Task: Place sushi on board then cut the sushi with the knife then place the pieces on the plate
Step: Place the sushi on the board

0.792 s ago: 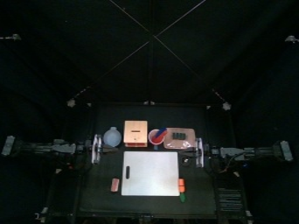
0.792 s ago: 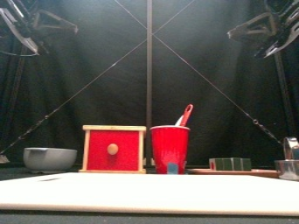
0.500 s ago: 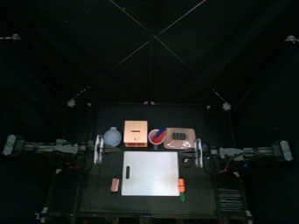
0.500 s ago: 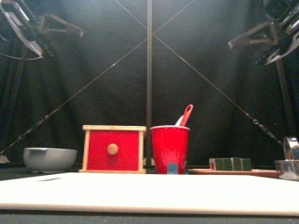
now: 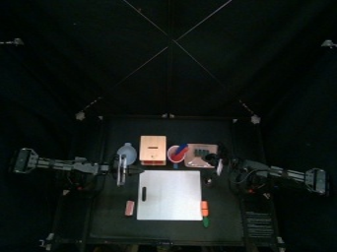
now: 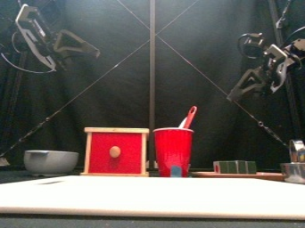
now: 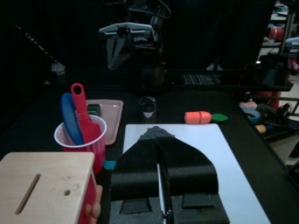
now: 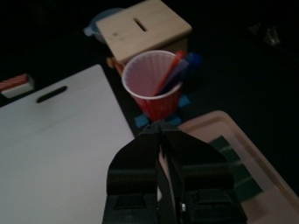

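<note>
The white board lies at the table's front. Behind it stand the wooden box, the pink tray and the red cup with two knives. The sushi sits on the tray. The left gripper and the right gripper hover above the table, jaws pressed together and holding nothing.

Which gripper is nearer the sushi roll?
Right. The right gripper hangs beside the pink tray, close to the sushi roll; the left gripper is farther, past the red cup.

robot lab booth: blk curtains round sm black table.
</note>
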You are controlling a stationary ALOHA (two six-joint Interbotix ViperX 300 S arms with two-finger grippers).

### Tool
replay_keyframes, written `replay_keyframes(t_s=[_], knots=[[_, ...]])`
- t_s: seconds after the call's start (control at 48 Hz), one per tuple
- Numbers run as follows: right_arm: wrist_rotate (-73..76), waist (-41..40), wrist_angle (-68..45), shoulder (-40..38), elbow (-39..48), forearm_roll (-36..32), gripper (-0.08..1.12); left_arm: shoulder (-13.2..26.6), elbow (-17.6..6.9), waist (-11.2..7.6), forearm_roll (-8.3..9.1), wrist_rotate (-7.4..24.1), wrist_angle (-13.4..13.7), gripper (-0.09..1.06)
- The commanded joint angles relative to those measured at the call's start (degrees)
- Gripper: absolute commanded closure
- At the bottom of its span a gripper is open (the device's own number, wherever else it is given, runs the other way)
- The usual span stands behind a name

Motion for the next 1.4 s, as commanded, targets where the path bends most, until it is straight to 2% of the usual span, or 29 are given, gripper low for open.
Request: replay_keyframes(t_s=[0.021, 0.146, 0.229, 0.396, 0.604, 0.854, 1.062, 1.25, 1.396], knots=[[0.0, -0.79, 3.34, 1.32, -3.43, 0.7, 0.39, 0.18, -1.49, 0.09, -0.09, 0.0, -0.62, 0.99], [-0.53, -1.23, 6.15, 3.43, -5.1, -0.35, 0.1, 0.18, -1.41, 0.09, -0.09, 0.18, -0.62, 0.99], [-0.88, -1.41, 8.61, 5.63, -6.42, -2.64, -0.01, 0.18, -1.32, 0.09, 0.0, 0.26, -0.62, 0.99], [-1.32, -1.32, 16.0, 12.57, -10.46, -11.51, 0.0, 0.18, -1.14, 0.35, -0.09, 0.18, -0.62, 0.99], [-1.49, -2.46, 17.75, 20.65, -13.36, -20.92, 0.0, 0.18, -1.05, 0.26, -0.09, -0.18, -0.62, 0.99], [-3.25, -4.57, 17.4, 26.98, -14.33, -25.93, 0.0, 0.18, -0.97, 0.09, -0.09, -0.18, -0.26, 0.99], [-13.18, -8.09, 16.7, 30.23, -14.68, -19.86, 0.0, 0.18, -0.97, 0.18, -0.09, -0.18, -0.26, 0.99], [-25.84, -11.78, 16.17, 32.78, -15.12, -9.32, 0.0, 0.18, -0.97, 0.26, -0.18, -0.18, -0.26, 0.99], [-35.24, -13.01, 16.0, 35.42, -15.38, -0.88, 0.0, 0.18, -0.97, 0.26, -0.88, -0.18, -0.26, 0.99]])
